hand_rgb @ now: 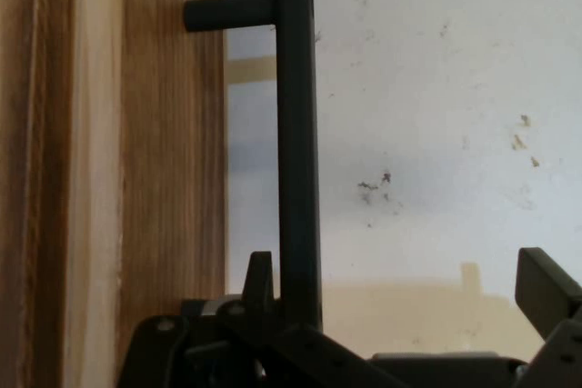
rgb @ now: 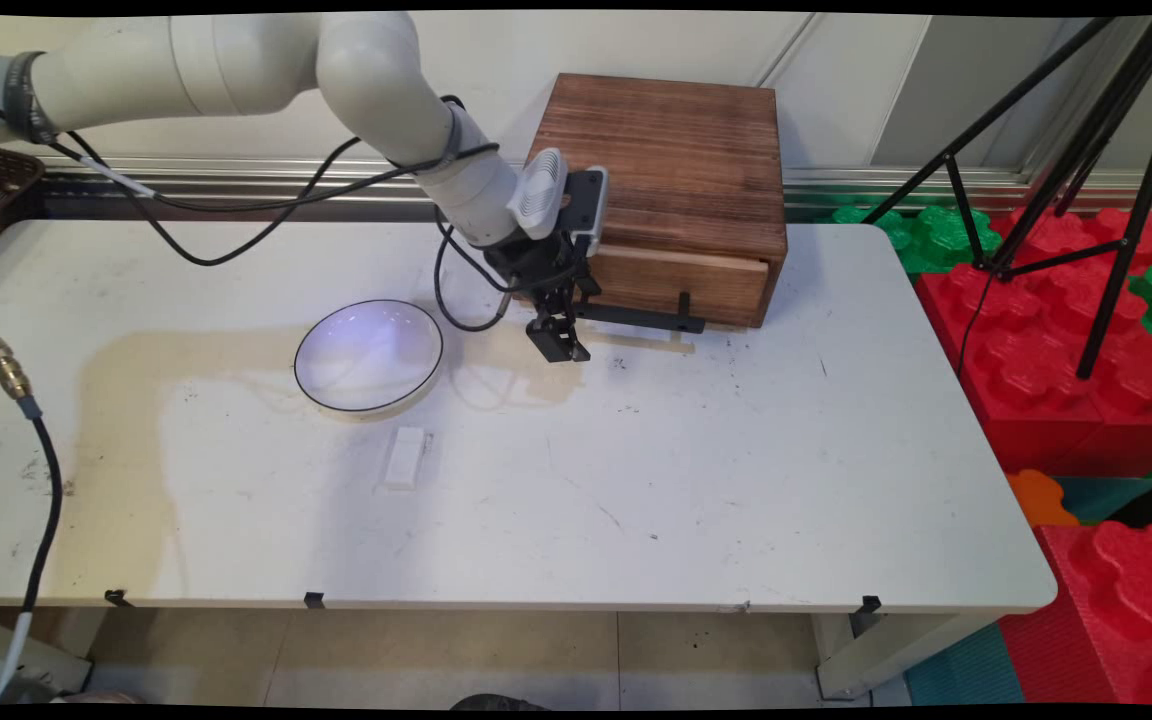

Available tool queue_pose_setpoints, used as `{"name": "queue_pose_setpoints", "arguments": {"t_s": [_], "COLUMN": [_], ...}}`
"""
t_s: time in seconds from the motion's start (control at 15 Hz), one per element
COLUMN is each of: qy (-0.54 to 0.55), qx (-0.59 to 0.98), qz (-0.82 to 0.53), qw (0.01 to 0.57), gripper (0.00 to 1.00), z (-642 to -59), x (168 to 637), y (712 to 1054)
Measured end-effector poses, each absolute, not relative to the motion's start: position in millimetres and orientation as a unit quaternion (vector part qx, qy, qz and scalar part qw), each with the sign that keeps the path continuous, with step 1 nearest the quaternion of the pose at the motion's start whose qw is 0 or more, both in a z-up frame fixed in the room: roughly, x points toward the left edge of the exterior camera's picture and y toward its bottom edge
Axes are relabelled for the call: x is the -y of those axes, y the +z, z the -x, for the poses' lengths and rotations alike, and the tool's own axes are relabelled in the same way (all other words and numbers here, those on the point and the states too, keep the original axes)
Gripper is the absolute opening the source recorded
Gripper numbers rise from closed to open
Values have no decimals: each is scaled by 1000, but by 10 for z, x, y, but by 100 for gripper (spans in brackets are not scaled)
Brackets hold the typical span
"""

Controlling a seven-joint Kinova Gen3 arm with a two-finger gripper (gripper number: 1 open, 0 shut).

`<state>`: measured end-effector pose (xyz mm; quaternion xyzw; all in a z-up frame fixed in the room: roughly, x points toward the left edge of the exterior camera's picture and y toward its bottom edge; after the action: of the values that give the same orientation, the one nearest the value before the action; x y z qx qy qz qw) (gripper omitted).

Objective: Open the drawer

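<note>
The gripper [rgb: 558, 345] hangs low at the left end of the black bar handle [rgb: 646, 318] of the wooden drawer box [rgb: 676, 160], which stands at the far side of the white table [rgb: 736, 480]; its jaws stand wide and hold nothing. The drawer front [rgb: 676, 280] looks shut or nearly so; I cannot tell which.

The main view alone shows the white plate [rgb: 298, 370] to the gripper's left, and a small white block [rgb: 404, 457] nearer than it. The hand view alone shows the handle [hand_rgb: 297, 161] lying between the fingers [hand_rgb: 259, 274], just beside one and well apart from the other; the drawer front [hand_rgb: 173, 179] lies alongside.
</note>
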<state>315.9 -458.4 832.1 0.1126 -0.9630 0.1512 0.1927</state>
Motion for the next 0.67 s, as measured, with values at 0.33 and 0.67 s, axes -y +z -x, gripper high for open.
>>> {"name": "queue_pose_setpoints", "arguments": {"t_s": [0.33, 0.67], "qy": [149, 143], "qx": [963, 964], "qz": [-113, -110], "qw": [192, 195], "gripper": [100, 100], "z": [-3093, -3023], "x": [4659, 4674], "y": [8207, 8118]}}
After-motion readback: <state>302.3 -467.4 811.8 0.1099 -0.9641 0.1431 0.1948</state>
